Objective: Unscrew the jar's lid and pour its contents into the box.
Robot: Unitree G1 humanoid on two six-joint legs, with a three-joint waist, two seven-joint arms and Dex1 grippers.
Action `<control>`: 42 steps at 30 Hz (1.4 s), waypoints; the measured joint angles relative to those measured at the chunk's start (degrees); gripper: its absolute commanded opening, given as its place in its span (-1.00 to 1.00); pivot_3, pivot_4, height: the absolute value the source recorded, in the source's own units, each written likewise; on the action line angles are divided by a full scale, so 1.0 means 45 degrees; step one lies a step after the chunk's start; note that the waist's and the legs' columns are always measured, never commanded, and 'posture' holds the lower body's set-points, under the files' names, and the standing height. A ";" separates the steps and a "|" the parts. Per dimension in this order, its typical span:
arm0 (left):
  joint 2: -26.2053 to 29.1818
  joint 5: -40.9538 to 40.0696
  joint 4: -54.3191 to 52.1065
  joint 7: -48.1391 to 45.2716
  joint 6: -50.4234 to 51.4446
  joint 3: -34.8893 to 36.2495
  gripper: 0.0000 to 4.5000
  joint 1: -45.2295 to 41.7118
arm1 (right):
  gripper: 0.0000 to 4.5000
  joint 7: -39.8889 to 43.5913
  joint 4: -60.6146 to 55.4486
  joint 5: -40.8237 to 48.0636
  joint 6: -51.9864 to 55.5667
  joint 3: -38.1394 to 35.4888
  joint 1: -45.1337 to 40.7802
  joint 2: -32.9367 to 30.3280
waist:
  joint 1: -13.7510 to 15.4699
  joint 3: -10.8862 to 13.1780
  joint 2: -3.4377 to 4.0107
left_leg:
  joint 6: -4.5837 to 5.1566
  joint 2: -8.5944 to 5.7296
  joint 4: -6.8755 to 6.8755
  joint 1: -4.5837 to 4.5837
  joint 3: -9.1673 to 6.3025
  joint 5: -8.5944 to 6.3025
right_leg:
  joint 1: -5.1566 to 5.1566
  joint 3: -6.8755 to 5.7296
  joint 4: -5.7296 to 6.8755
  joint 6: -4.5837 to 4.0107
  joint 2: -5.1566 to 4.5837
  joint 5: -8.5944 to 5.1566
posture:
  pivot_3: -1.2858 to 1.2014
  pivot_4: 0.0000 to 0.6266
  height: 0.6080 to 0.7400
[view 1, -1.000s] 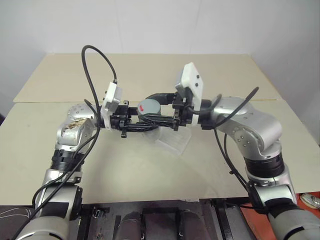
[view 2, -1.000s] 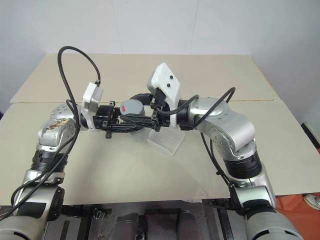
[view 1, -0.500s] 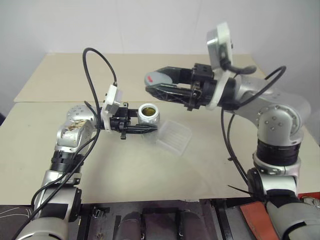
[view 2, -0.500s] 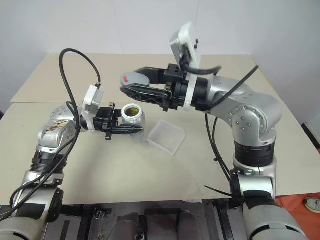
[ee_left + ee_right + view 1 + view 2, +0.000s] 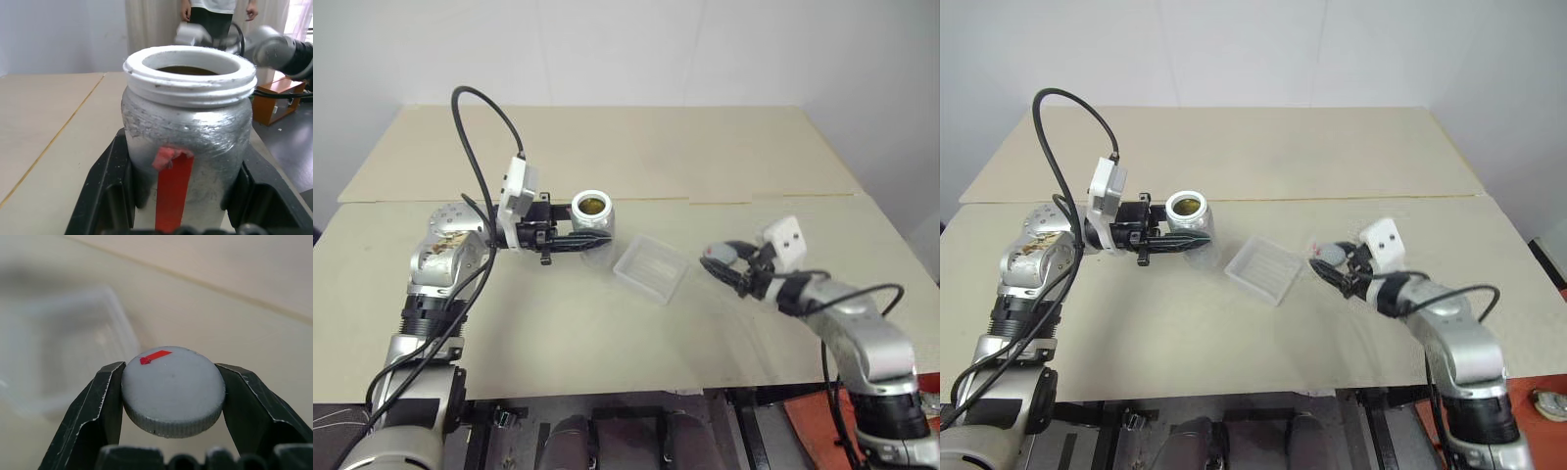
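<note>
Jar upright, mouth up — left fingers pinching it; right fingers pinching lid.

Lid now off jar; right pincer swung it down, right of box.

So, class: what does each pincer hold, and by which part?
Left pincer grips the open jar by its lower body; right pincer clamps the lid by its rim.

The jar is silver with a white rim and a red strip. The lid is grey with a red mark. The box is clear. The surface is beige.
</note>
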 measured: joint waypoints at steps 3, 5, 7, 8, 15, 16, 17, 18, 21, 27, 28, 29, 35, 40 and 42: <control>-0.0094 -0.0127 -0.0004 0.0118 0.0182 0.0000 -0.15 0.0000 | 0.48 -0.0062 0.0193 -0.0323 -0.0289 0.0037 0.0736 0.0168 | 0.0015 0.0000 -0.0001 | -0.0001 0.0002 -0.0002 0.0007 -0.0004 0.0000 | 0.0005 0.0001 -0.0002 -0.0001 0.0004 -0.0001 | 0.03 -0.52 1.00; -0.0140 -0.0120 -0.0004 0.0223 0.0176 0.0000 -0.15 -0.0001 | 0.70 -0.0011 0.0319 -0.0547 -0.0425 0.0265 0.1268 0.0179 | 0.0023 0.0000 0.0000 | 0.0001 0.0000 -0.0002 0.0005 -0.0004 -0.0001 | 0.0008 0.0002 -0.0007 0.0000 0.0002 -0.0001 | 0.03 -0.52 1.00; -0.0203 -0.0099 -0.0004 0.0310 0.0133 -0.0002 -0.15 -0.0001 | 0.98 0.0046 0.0350 -0.0656 -0.0433 0.0437 0.1478 0.0179 | 0.0016 0.0000 0.0000 | 0.0001 -0.0002 -0.0001 0.0007 -0.0004 -0.0001 | 0.0008 0.0006 -0.0004 0.0000 0.0002 -0.0001 | 0.03 -0.52 1.00; -0.0277 -0.0012 -0.0004 0.0445 -0.0038 -0.0017 -0.15 -0.0002 | 0.98 0.0229 0.0324 -0.0545 -0.0430 0.0398 0.1474 0.0155 | 0.0016 0.0000 0.0000 | 0.0001 -0.0002 -0.0001 0.0010 -0.0005 0.0000 | 0.0009 0.0008 -0.0003 -0.0001 0.0003 0.0000 | 0.03 -0.52 1.00; -0.1661 0.4264 0.1641 0.3891 -0.6900 -0.0918 -0.15 -0.0567 | 0.98 0.2095 -0.1994 0.3661 0.2310 -0.1560 -0.0892 -0.1670 | 0.0179 0.0001 0.0001 | 0.0011 0.0000 -0.0010 0.0048 -0.0027 -0.0008 | 0.0050 -0.0008 -0.0028 -0.0010 0.0004 0.0006 | 0.03 -0.52 1.00; -0.1689 0.5714 0.2563 0.5086 -0.8902 -0.1243 -0.15 -0.0903 | 0.98 0.2379 -0.2367 0.4317 0.2818 -0.1624 -0.1201 -0.2044 | 0.0240 0.0001 -0.0001 | 0.0011 0.0001 -0.0015 0.0047 -0.0029 -0.0007 | 0.0052 -0.0011 -0.0034 -0.0016 0.0004 0.0009 | 0.03 -0.52 1.00; -0.1651 0.6938 0.3270 0.6136 -1.0402 -0.1507 -0.15 -0.1214 | 0.98 0.2580 -0.2620 0.4767 0.3185 -0.1619 -0.1328 -0.2229 | 0.0293 0.0002 -0.0003 | 0.0011 0.0001 -0.0020 0.0044 -0.0029 -0.0008 | 0.0055 -0.0013 -0.0044 -0.0019 0.0003 0.0012 | 0.03 -0.52 1.00; -0.1387 0.8856 0.4114 0.7945 -1.2192 -0.2073 -0.15 -0.1726 | 0.98 0.2750 -0.2758 0.5229 0.3586 -0.1559 -0.1441 -0.2323 | 0.0333 0.0007 -0.0011 | 0.0013 -0.0003 -0.0019 0.0041 -0.0029 -0.0008 | 0.0053 -0.0017 -0.0050 -0.0019 -0.0002 0.0013 | 0.03 -0.52 1.00; 0.0212 1.6505 0.5715 1.5646 -1.4985 -0.5375 -0.15 -0.4479 | 0.98 0.3093 -0.2767 0.6168 0.4525 -0.1161 -0.2113 -0.2585 | 0.0432 0.0023 -0.0037 | 0.0033 -0.0023 -0.0015 0.0000 -0.0034 -0.0020 | 0.0053 -0.0024 -0.0099 0.0006 -0.0021 0.0053 | 0.03 -0.52 1.00; -0.0174 2.3761 0.7662 2.4799 -1.4158 -1.0331 -0.15 -0.7250 | 0.98 0.3213 -0.2714 0.6395 0.4794 -0.0556 -0.3191 -0.2704 | 0.0530 0.0015 -0.0024 | 0.0111 -0.0025 0.0004 -0.0069 0.0022 -0.0066 | 0.0032 -0.0040 -0.0130 0.0074 -0.0061 0.0071 | 0.03 -0.52 1.00; -0.0362 2.4742 0.7939 2.5735 -1.3666 -1.1240 -0.15 -0.7316 | 0.98 0.3198 -0.2644 0.6417 0.4795 -0.0540 -0.3293 -0.2703 | 0.0529 0.0015 -0.0024 | 0.0103 -0.0040 0.0020 -0.0123 0.0039 -0.0061 | -0.0013 -0.0052 -0.0118 0.0081 -0.0060 0.0076 | 0.03 -0.52 1.00; -0.0455 2.5199 0.7992 2.6183 -1.3384 -1.1700 -0.15 -0.7316 | 0.98 0.3181 -0.2627 0.6443 0.4795 -0.0541 -0.3353 -0.2703 | 0.0528 0.0016 -0.0025 | 0.0047 -0.0038 0.0049 -0.0166 0.0049 -0.0027 | -0.0052 -0.0061 -0.0106 0.0083 -0.0058 0.0076 | 0.03 -0.52 1.00; -0.0825 2.6467 0.7455 2.7011 -1.2003 -1.2954 -0.15 -0.7544 | 0.98 0.2827 -0.2660 0.6529 0.4795 -0.0531 -0.3402 -0.2632 | 0.0539 0.0016 -0.0025 | 0.0021 -0.0031 0.0078 -0.0220 0.0065 -0.0012 | -0.0061 -0.0105 -0.0129 0.0091 -0.0064 0.0071 | 0.03 -0.52 1.00; -0.0878 2.6312 0.7381 2.6622 -1.1775 -1.2954 -0.15 -0.7550 | 0.98 0.2570 -0.2857 0.6614 0.4794 -0.0615 -0.3096 -0.2626 | 0.0531 0.0016 -0.0026 | 0.0030 -0.0031 0.0093 -0.0217 0.0059 -0.0017 | -0.0053 -0.0108 -0.0120 0.0091 -0.0066 0.0071 | 0.03 -0.52 1.00; -0.0808 2.6258 0.7379 2.6567 -1.1776 -1.2953 -0.15 -0.7552 | 0.98 0.2513 -0.2865 0.6619 0.4794 -0.0615 -0.2990 -0.2626 | 0.0522 0.0016 -0.0025 | 0.0031 -0.0031 0.0100 -0.0216 0.0058 -0.0018 | -0.0054 -0.0107 -0.0114 0.0092 -0.0067 0.0071 | 0.03 -0.52 1.00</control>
